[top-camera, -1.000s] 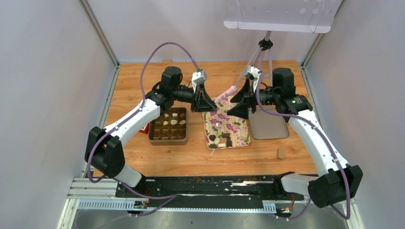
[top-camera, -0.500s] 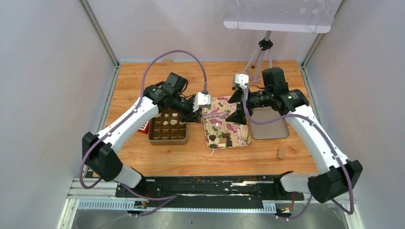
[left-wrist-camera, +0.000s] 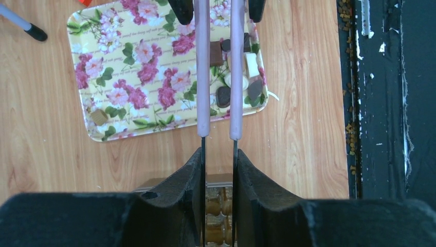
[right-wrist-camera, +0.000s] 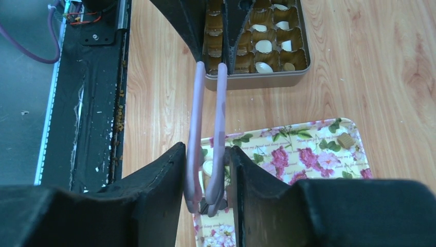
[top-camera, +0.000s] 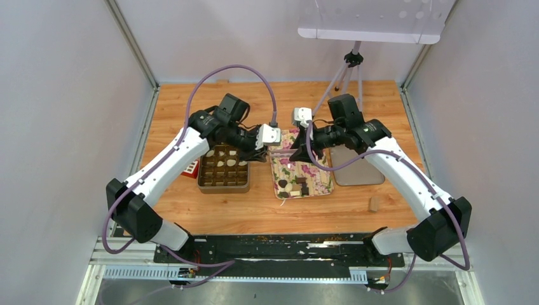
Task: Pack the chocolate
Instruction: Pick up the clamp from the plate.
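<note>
The chocolate (top-camera: 296,185) lies as several dark, cream and tan pieces at the near end of a floral tray (top-camera: 314,175). In the left wrist view the chocolate (left-wrist-camera: 234,77) clusters near that tray's (left-wrist-camera: 128,67) right end. More cream pieces sit in a gold compartment box (top-camera: 222,170); the right wrist view shows the box (right-wrist-camera: 267,46) too. Pink tongs (top-camera: 283,151) span between both grippers above the tray's far end. My left gripper (left-wrist-camera: 218,154) is shut on the tongs' metal arms (left-wrist-camera: 203,77). My right gripper (right-wrist-camera: 206,150) is shut on their pink tips (right-wrist-camera: 218,128). A tan piece (right-wrist-camera: 344,140) lies alone on the tray.
A grey metal lid (top-camera: 357,166) lies right of the floral tray. A lone tan cylinder (top-camera: 374,203) stands near the right front. A red block (top-camera: 191,170) peeks out left of the box. A tripod (top-camera: 351,63) stands at the back, and a black rail (top-camera: 279,244) runs along the near edge.
Both wrists have turned. The right gripper moved left and its jaws narrowed around the tongs' pink tips. The left gripper kept hold of the tongs.
</note>
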Action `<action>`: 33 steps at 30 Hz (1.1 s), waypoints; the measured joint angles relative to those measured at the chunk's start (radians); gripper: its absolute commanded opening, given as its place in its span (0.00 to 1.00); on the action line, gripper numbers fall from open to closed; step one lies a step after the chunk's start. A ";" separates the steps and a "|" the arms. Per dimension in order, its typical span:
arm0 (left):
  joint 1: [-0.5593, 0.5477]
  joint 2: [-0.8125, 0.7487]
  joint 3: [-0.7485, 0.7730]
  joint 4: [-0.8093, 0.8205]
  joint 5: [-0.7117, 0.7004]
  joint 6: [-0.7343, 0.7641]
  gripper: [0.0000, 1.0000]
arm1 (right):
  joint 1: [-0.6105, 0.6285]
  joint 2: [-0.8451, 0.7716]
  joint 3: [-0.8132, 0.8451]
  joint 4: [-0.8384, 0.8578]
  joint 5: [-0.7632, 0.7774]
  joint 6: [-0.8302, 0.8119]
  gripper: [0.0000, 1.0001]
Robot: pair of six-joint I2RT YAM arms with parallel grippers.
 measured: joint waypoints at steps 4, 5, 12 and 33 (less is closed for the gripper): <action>0.000 -0.005 0.003 0.004 0.008 -0.008 0.40 | 0.000 -0.002 -0.013 0.019 0.010 0.000 0.20; 0.000 -0.007 0.003 0.008 0.014 -0.011 0.44 | 0.000 -0.003 -0.019 0.023 0.011 0.000 0.18; 0.031 -0.051 -0.008 0.129 0.119 -0.146 0.95 | -0.027 -0.030 -0.051 0.031 -0.001 0.030 0.15; 0.143 -0.056 -0.166 0.773 0.477 -0.906 0.82 | -0.209 -0.156 -0.183 0.512 -0.216 0.671 0.17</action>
